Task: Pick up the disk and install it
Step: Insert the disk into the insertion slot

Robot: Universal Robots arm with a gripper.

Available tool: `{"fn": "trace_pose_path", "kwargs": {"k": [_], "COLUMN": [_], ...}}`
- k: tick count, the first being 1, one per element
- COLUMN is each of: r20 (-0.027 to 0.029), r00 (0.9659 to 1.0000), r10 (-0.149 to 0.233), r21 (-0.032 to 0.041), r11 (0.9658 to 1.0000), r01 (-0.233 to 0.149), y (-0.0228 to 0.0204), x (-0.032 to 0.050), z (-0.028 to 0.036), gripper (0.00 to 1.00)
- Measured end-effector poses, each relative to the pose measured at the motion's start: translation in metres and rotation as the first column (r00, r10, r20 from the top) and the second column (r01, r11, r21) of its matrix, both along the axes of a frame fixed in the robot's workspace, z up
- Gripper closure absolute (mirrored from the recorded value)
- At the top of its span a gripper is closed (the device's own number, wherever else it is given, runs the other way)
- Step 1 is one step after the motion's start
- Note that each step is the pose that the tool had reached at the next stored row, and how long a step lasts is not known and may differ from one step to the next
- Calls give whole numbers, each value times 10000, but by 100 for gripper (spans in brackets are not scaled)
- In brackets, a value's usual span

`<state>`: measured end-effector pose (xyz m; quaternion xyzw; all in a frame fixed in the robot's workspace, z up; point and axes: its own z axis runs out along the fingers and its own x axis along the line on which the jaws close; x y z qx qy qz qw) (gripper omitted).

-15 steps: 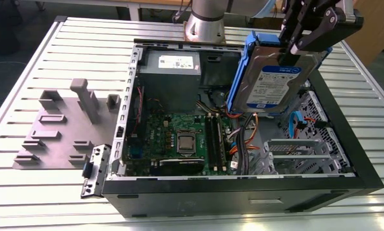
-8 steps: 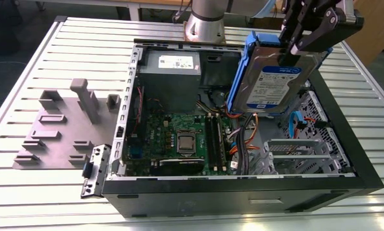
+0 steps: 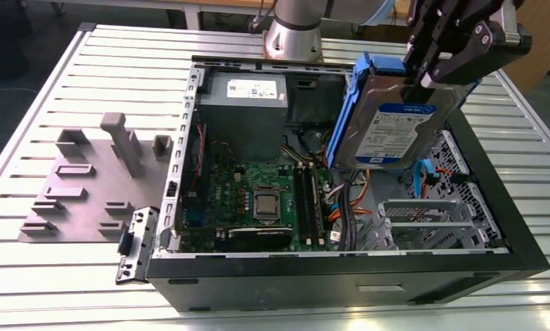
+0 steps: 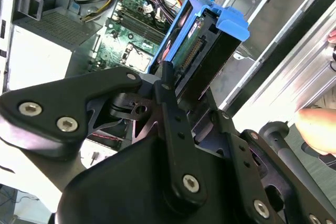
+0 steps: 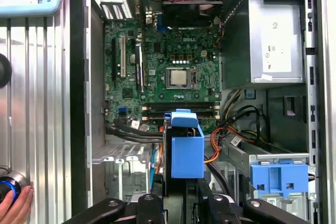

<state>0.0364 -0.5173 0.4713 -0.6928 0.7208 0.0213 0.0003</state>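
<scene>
The disk [image 3: 395, 131], a silver drive with a white-and-blue label in a blue plastic frame, hangs upright on its edge above the open computer case [image 3: 348, 265]. My gripper [image 3: 424, 77] is shut on its top end and holds it over the drive bay side of the case. In the second wrist view the black fingers [image 4: 167, 85] clamp the disk [image 4: 210, 40] from both sides. In the first wrist view the disk's blue frame [image 5: 187, 150] points down into the case from my gripper [image 5: 184, 195], above the cables beside the motherboard [image 5: 163, 66].
A grey power supply box [image 3: 247, 103] fills the case's back corner. A metal drive cage [image 3: 431, 221] and a blue latch piece [image 5: 278, 177] sit near the front. A grey fixture [image 3: 90, 186] lies outside the case. A person's hand [image 5: 16, 205] rests on the table.
</scene>
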Motion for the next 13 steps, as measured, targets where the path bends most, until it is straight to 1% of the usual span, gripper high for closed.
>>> {"fn": "trace_pose_path", "kwargs": {"k": [6,13], "r20": [0,0], "r00": [10000,10000], "r10": [-1,-1], "r21": [0,0], "r11": [10000,10000], "r01": [1,1], "y": [-132,-260], "x": [0,0], "z": [0,0], "gripper": [65,65]}}
